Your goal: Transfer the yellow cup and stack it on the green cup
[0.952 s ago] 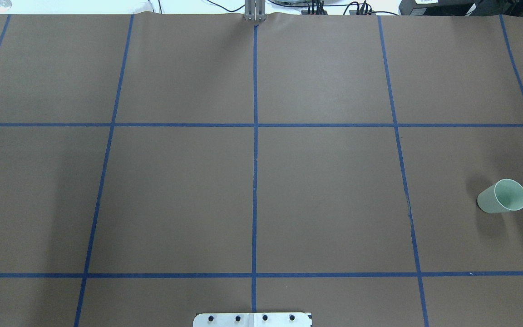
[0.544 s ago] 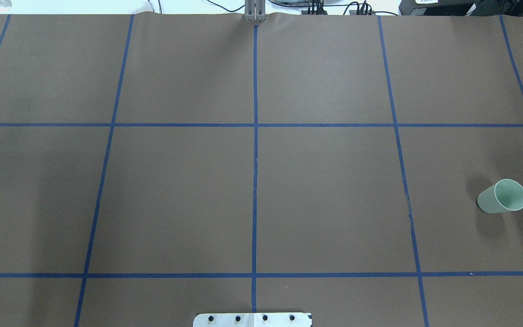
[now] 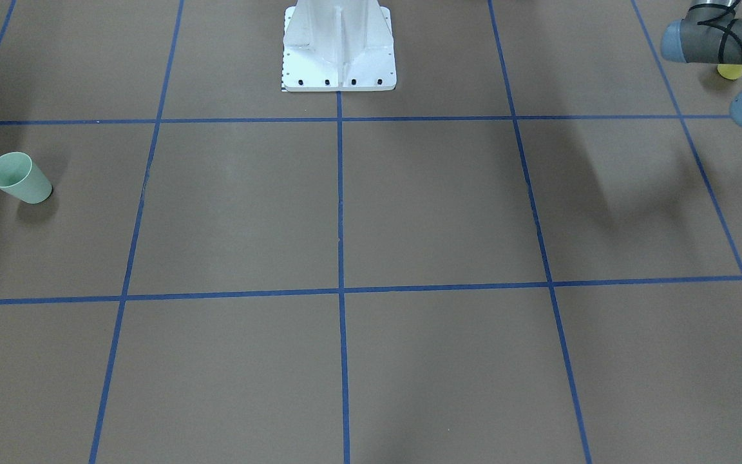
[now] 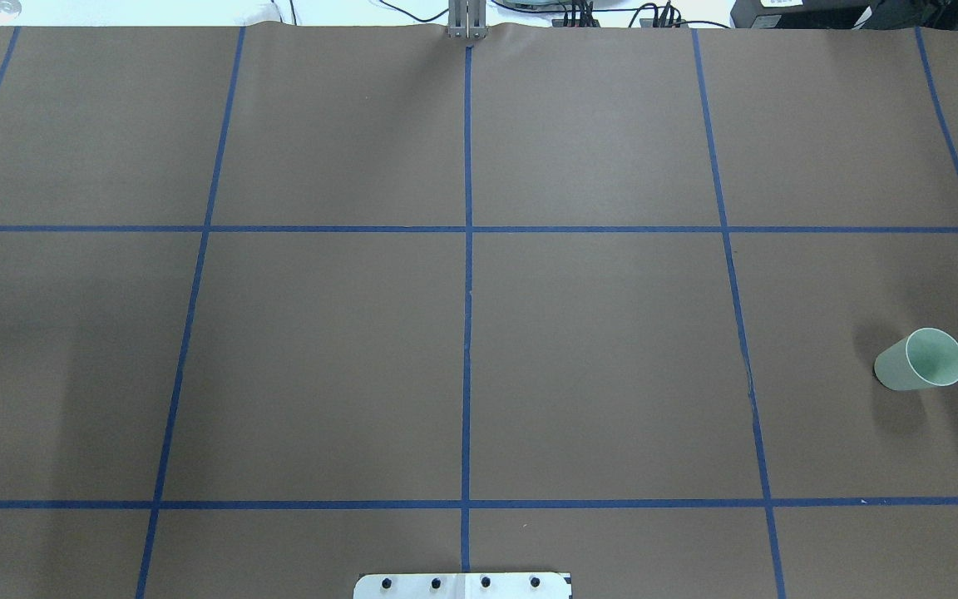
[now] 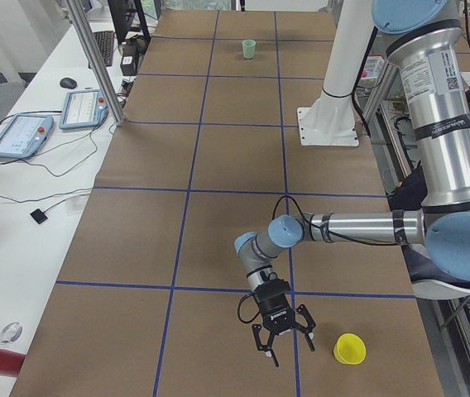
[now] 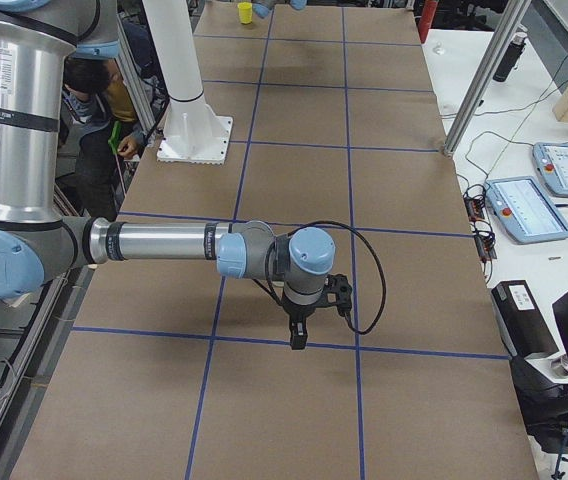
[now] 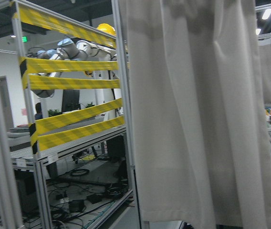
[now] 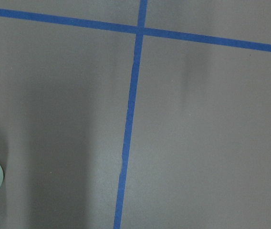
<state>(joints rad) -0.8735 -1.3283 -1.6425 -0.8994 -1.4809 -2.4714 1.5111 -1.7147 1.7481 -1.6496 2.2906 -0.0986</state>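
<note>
At the left end of the table [image 4: 321,349], the yellow cup [image 5: 350,349] was seen standing upright, ungrasped, just beside the left end effector [image 5: 283,341]. That one was apart, but whether the right end effector [image 6: 299,340] was apart or together could not be told from a side view alone. The green cup [image 4: 920,359] was parked at the far right end, well apart. Pick-up, transfer and stacking were all judged not yet done.

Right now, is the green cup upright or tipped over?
Upright: the green cup stands on its narrow base, open rim upward, interior empty.
</note>
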